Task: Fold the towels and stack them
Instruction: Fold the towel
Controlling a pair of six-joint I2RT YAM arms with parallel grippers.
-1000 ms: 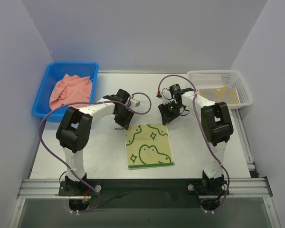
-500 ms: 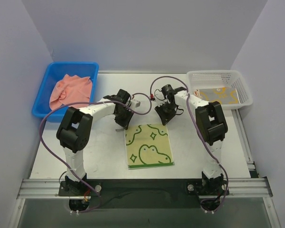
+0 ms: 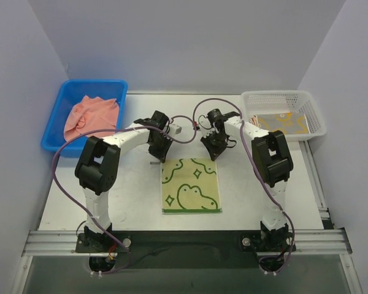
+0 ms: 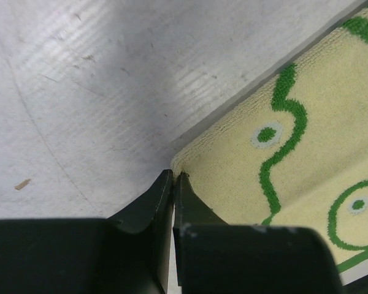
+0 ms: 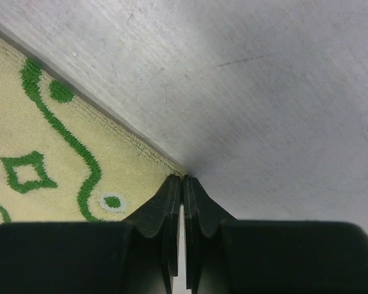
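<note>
The left jaws were clenched on the far left corner of the pale green towel (image 4: 294, 141) - in the left wrist view that corner ran up into the thin slit between the 2 black fingertips (image 4: 162, 187). The right jaws were shut tight, their tips touching the far right corner of the same towel; whether any cloth was caught between them could not be made out.

Around both pairs of jaws lay bare grey desk (image 3: 135, 196), scuffed and scratched. From the overhead camera the left arm (image 3: 98, 165) and the right arm (image 3: 276, 156) both bent inward toward the middle of the desk, their wrists low over the towel's far edge and near each other.

The towel, with its dark-green duck outlines and small diamond stars, lay flat on the desk between the 2 arms, roughly square.

Further out, a blue bin (image 3: 58, 116) sat at the desk's far left corner with a salmon-pink towel (image 3: 92, 116) crumpled inside it. At the far right stood a white basket (image 3: 313, 110) - a yellow printed towel (image 3: 282, 122) lay flat on its floor.
</note>
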